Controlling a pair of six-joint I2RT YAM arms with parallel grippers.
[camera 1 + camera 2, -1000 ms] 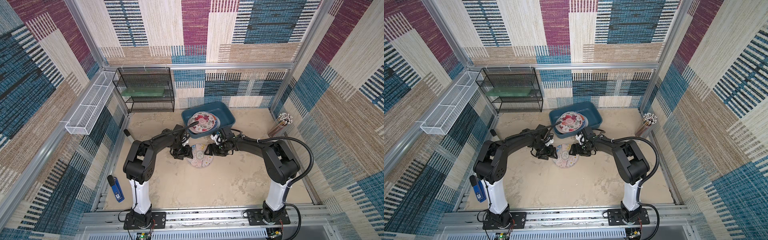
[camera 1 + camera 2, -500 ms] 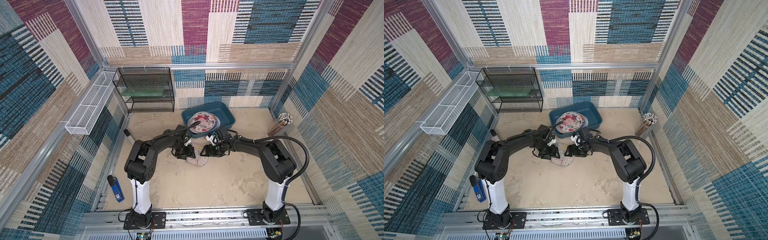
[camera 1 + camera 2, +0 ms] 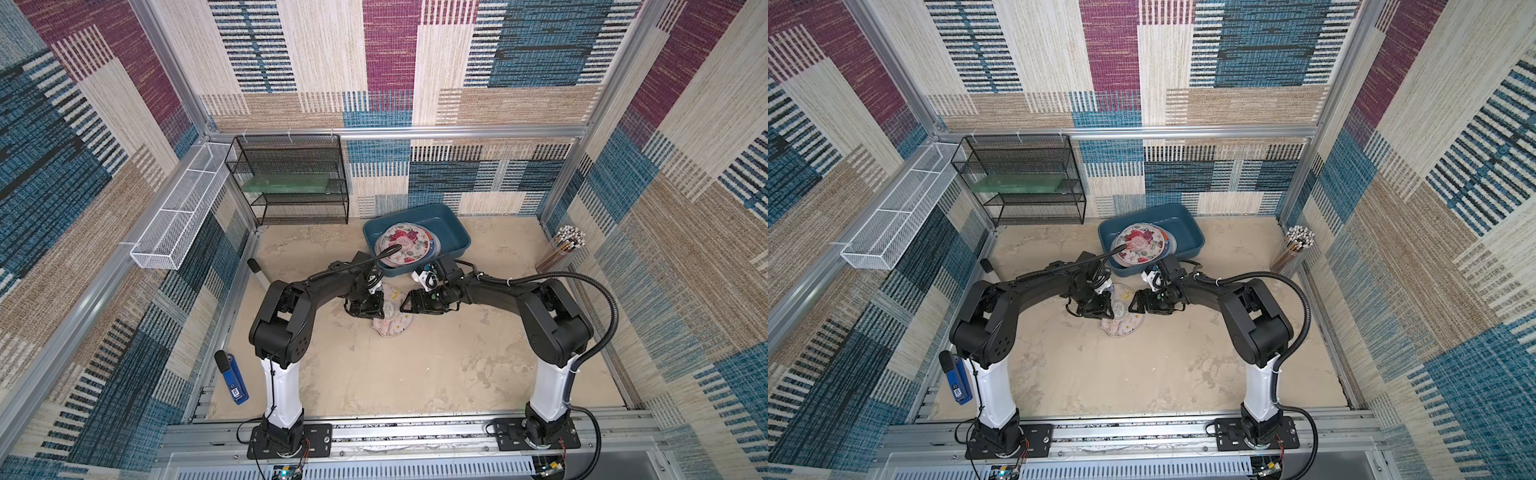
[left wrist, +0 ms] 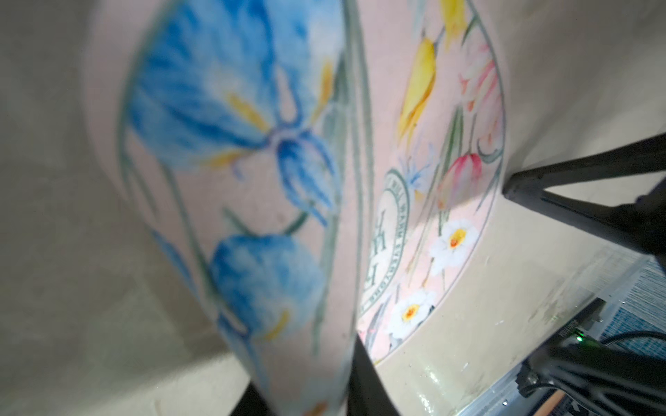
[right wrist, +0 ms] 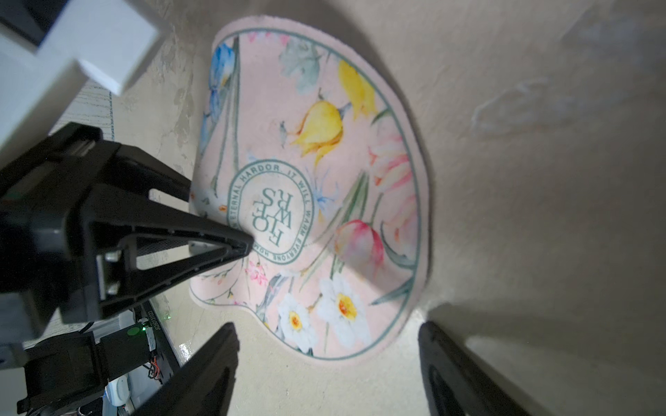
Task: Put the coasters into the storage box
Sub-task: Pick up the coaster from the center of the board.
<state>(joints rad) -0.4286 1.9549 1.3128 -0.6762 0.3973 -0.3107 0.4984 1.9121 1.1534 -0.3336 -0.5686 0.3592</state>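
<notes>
Sandy tabletop [image 3: 415, 374] is being shown in both top views, with the teal storage box [image 3: 451, 222] sitting near the back wall and a stack of coasters [image 3: 405, 245] being held inside it. Just in front of the box, a pink flowered coaster [image 3: 395, 328] is lying on the tabletop between the left gripper [image 3: 374, 309] and the right gripper [image 3: 405, 306].

In the left wrist view, that coaster [image 4: 252, 180] is being bent upward into a fold.

In the right wrist view, the fold is being pinched by the left gripper's closed fingers [image 5: 216, 234]. The right gripper's fingers [image 5: 216, 345] are being held wide apart beside the coaster's rim, gripping nothing.
</notes>
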